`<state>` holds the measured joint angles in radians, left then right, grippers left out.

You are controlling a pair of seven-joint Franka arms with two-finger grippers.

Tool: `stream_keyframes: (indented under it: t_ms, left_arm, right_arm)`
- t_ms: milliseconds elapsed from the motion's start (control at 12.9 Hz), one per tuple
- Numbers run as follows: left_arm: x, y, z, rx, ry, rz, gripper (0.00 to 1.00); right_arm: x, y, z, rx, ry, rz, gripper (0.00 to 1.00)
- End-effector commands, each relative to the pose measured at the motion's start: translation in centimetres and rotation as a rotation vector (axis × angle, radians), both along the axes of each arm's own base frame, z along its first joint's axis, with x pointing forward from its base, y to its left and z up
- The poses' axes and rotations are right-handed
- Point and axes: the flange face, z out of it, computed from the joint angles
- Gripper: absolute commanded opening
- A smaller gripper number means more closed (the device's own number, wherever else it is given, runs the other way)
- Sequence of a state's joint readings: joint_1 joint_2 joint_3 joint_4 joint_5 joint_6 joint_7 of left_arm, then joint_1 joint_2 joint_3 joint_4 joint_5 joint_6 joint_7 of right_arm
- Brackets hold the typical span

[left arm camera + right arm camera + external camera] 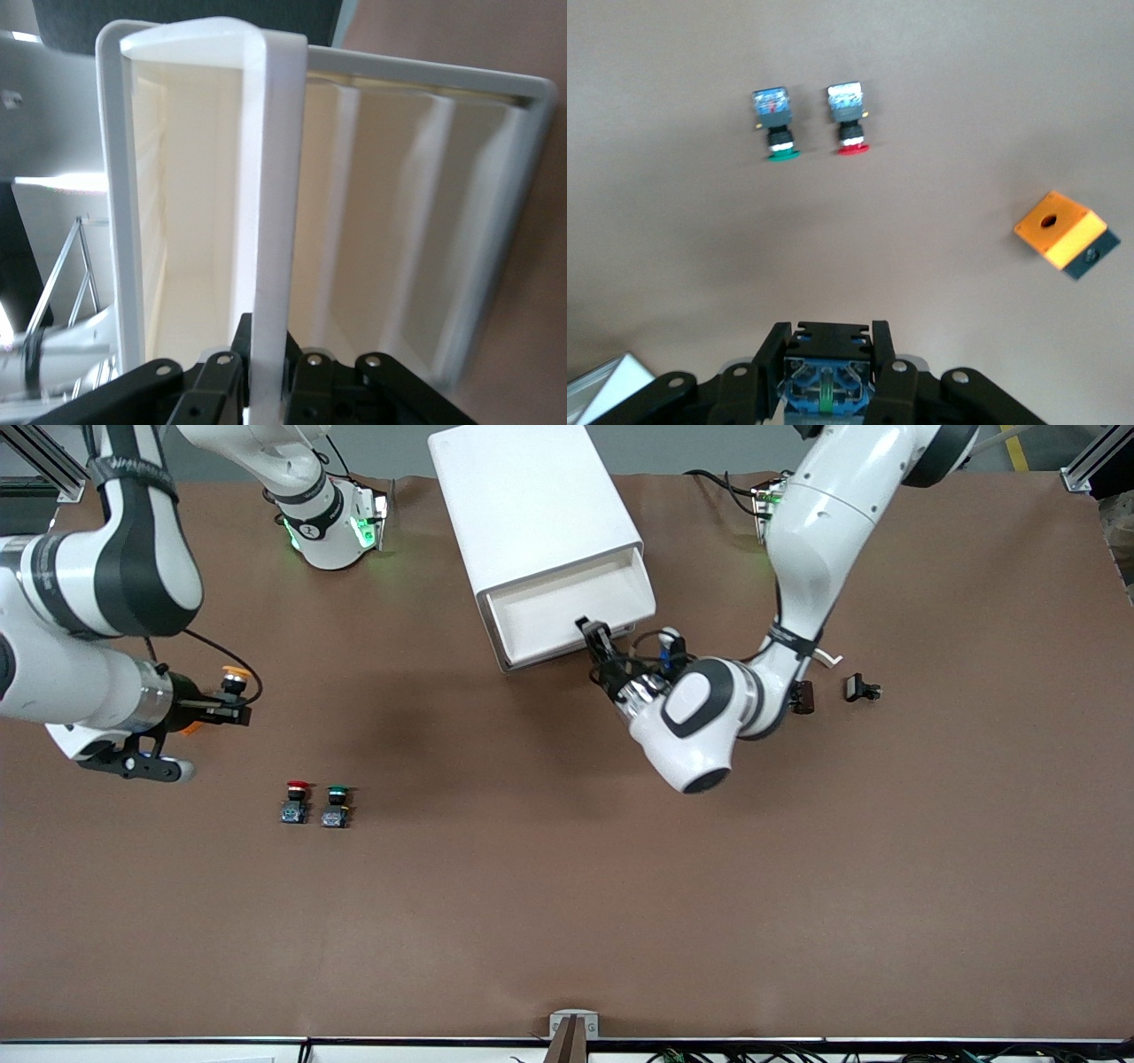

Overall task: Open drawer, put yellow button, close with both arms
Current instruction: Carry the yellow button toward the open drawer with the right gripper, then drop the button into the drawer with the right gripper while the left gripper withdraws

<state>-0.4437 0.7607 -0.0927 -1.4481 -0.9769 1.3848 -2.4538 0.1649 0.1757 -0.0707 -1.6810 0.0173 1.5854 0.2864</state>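
— Where is the yellow button (234, 679) sitting?
— It is being held in the air by the right gripper (232, 710), whose fingers are clamping its body, over the table (567, 921) toward the right arm's end from the cabinet (532, 509).
— And the drawer (567, 607)?
— It is standing pulled out of the cabinet's front, and the left gripper (592, 631) is pinching its front edge with narrow fingers.
— Anything else lying about?
— A red button (296, 801) and a green button (336, 806) are lying side by side, nearer the front camera than the cabinet. An orange box (1060, 234) is lying near them.
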Motion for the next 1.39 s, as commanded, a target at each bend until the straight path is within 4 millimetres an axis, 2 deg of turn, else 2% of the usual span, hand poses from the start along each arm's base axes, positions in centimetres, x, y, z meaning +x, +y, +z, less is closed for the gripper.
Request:
stream_keyframes:
  t_ms: [0, 155, 232, 309, 386, 541, 618, 696, 850, 928, 1082, 1237, 1314]
  left_arm:
    - [3.2, 1.2, -1.0, 0.008, -0.044, 0.073, 0.07]
    - [4.2, 2.4, -1.0, 0.009, -0.052, 0.101, 0.10]
    - [4.5, 2.9, -0.8, 0.008, -0.055, 0.109, 0.32]
    - [4.6, 2.9, -0.6, 0.007, -0.060, 0.110, 0.72]
    - [4.7, 2.9, -0.3, 0.005, -0.065, 0.111, 1.00]
    - [6.0, 4.0, 0.7, -0.001, -0.086, 0.133, 1.00]
    - [6.9, 4.9, 1.4, -0.003, -0.103, 0.146, 1.00]
    - [8.2, 6.1, 2.4, -0.007, -0.129, 0.162, 1.00]
    - [10.5, 8.9, 3.9, 0.040, -0.220, 0.154, 1.00]
    - [11.4, 11.1, 3.8, 0.090, -0.254, 0.142, 1.00]
    - [13.5, 15.5, 4.4, 0.129, -0.341, 0.134, 1.00]
    - [14.5, 18.7, 5.3, 0.140, -0.437, 0.090, 1.00]
    - [14.8, 20.0, 5.7, 0.135, -0.497, 0.039, 1.00]
  right_arm:
    - [-1.5, 4.3, 4.1, -0.035, 0.003, -0.070, 0.00]
    - [-3.1, 9.9, 6.3, -0.084, 0.005, -0.135, 0.00]
    - [-4.2, 13.6, 7.4, -0.115, -0.009, -0.188, 0.00]
    - [-5.3, 16.7, 7.9, -0.138, -0.024, -0.236, 0.00]
    - [-6.4, 19.6, 7.9, -0.149, -0.034, -0.263, 0.00]
    - [-8.8, 25.3, 8.2, -0.121, -0.013, -0.355, 0.01]
    - [-8.8, 26.9, 7.2, -0.122, 0.016, -0.434, 0.01]
    - [-8.7, 28.5, 6.7, -0.111, 0.022, -0.500, 0.01]
    - [-10.5, 33.4, 6.2, -0.085, -0.028, -0.571, 0.00]
    - [-11.1, 35.5, 5.2, -0.093, -0.041, -0.623, 0.01]
    - [-11.4, 38.7, 3.0, -0.090, -0.067, -0.769, 0.01]
    - [-11.3, 40.4, 0.3, -0.108, -0.066, -0.838, 0.04]
    - [-12.5, 42.2, -0.7, -0.110, -0.071, -0.828, 0.04]
